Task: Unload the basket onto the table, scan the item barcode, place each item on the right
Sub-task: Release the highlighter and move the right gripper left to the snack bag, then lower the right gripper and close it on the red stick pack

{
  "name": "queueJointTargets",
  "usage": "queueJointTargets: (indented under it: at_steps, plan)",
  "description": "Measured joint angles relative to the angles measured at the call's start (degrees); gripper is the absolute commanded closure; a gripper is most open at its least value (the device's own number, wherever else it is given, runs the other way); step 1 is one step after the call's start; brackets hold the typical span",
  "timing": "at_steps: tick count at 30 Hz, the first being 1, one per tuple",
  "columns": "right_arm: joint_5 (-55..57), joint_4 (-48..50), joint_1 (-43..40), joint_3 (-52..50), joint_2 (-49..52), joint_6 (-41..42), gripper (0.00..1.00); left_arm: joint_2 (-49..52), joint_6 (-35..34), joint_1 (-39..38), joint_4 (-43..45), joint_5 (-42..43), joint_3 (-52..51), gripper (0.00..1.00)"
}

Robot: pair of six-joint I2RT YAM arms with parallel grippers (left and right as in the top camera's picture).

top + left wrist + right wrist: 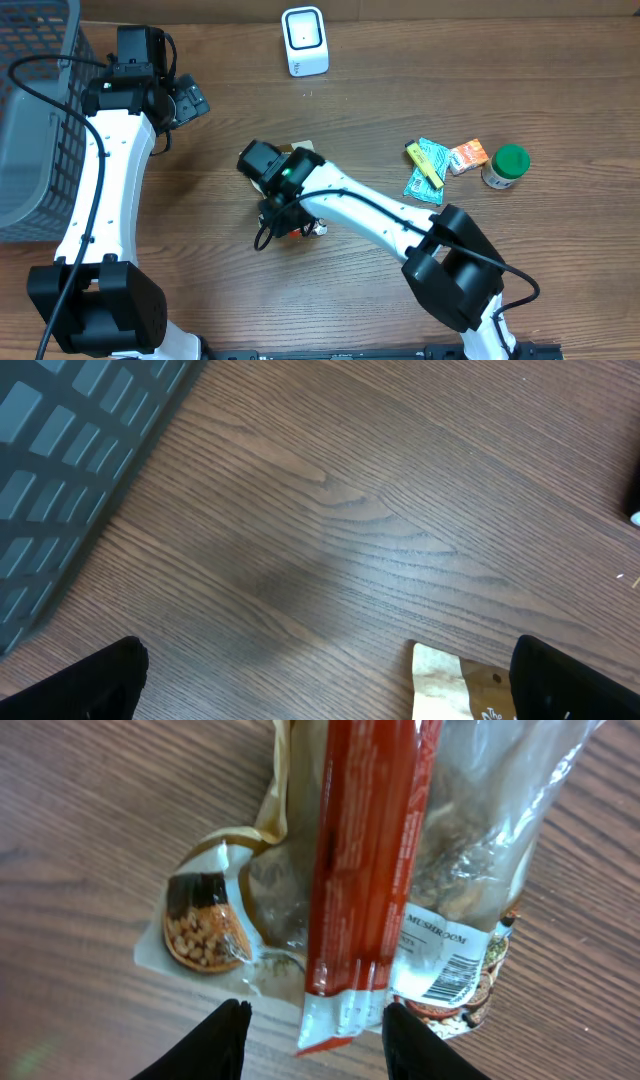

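Observation:
In the right wrist view a long red packet lies on top of a clear mushroom packet and a tan packet printed with nuts. A barcode label shows on the clear packet. My right gripper is open just above them, its fingers either side of the red packet's white end with a gap on the left. The overhead view shows this pile mid-table under the right wrist. The white scanner stands at the back. My left gripper hangs wide open over bare wood with nothing in it.
A grey wire basket fills the far left. At the right lie green and yellow packets, an orange box and a green-lidded jar. The corner of a tan packet shows beside the left gripper's right finger.

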Motion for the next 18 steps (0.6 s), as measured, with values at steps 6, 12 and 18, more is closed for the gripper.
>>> queueJointTargets:
  at_steps: [6, 12, 18]
  plan:
    - [6.2, 1.0, 1.0, -0.1, 0.0, 5.2, 0.6, 0.0, 0.0, 0.0, 0.0, 0.0, 0.0, 0.0]
    - [8.1, 3.2, 1.0, -2.2, 0.0, 7.0, 0.63, 0.0, 0.0, 0.0, 0.0, 0.0, 0.0, 0.0]
    - [8.8, 4.1, 1.2, -2.9, 0.0, 7.5, 0.63, 0.0, 0.0, 0.0, 0.0, 0.0, 0.0, 0.0]
